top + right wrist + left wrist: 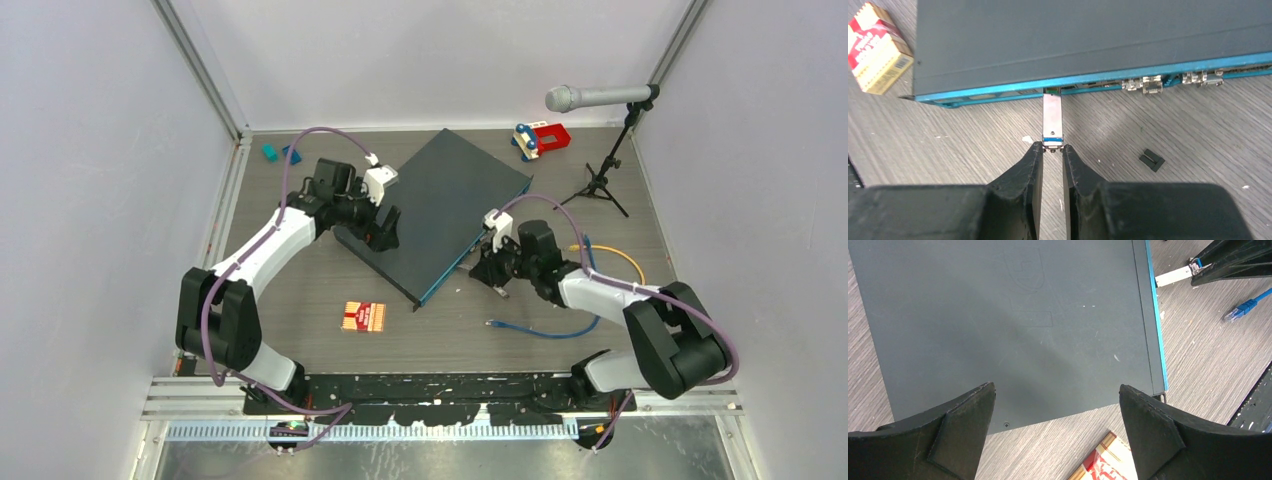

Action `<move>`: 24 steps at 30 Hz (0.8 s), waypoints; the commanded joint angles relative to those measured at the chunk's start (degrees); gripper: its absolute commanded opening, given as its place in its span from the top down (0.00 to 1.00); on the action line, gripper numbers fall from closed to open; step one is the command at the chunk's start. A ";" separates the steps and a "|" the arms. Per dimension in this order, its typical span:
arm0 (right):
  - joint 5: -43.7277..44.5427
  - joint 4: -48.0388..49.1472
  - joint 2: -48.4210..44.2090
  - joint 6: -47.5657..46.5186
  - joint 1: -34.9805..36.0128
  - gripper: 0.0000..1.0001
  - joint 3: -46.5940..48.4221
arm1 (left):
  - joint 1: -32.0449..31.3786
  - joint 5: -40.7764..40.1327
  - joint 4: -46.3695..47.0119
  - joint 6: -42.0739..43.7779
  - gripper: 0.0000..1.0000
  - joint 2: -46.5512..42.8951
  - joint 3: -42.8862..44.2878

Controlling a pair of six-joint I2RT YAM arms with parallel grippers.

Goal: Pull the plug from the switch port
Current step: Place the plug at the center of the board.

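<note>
The switch (440, 205) lies at an angle in the middle of the table, dark slate top and teal front edge (1088, 79). A silver plug (1052, 117) with a blue stripe sticks out from a port in that edge, most of its length outside. My right gripper (1052, 146) is shut on the plug's outer end, fingertips pinching it from both sides. The left wrist view shows the plug (1173, 277) at the teal edge too. My left gripper (1057, 390) is open over the switch's (998, 315) left part, nothing between its fingers.
A red-and-white box (363, 316) lies near the switch's near corner. A blue cable (545, 328) and a yellow cable (610, 255) lie by the right arm. A microphone on a tripod (600, 97) stands back right, beside a red toy (540, 138). A small black piece (1151, 160) lies near the plug.
</note>
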 commanded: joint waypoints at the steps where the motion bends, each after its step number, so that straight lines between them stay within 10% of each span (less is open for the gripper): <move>1: -5.76 -12.56 -3.33 -0.95 -0.75 0.98 9.35 | 0.08 0.65 0.35 0.32 0.03 -0.07 2.86; 12: 0.87 -47.40 -10.58 -24.27 -7.90 0.99 17.23 | -0.05 1.07 1.69 0.31 0.04 -0.02 2.85; 24: 4.40 -47.86 -11.21 -32.97 -16.23 0.95 9.72 | -3.19 -2.13 2.11 1.12 0.03 0.57 3.02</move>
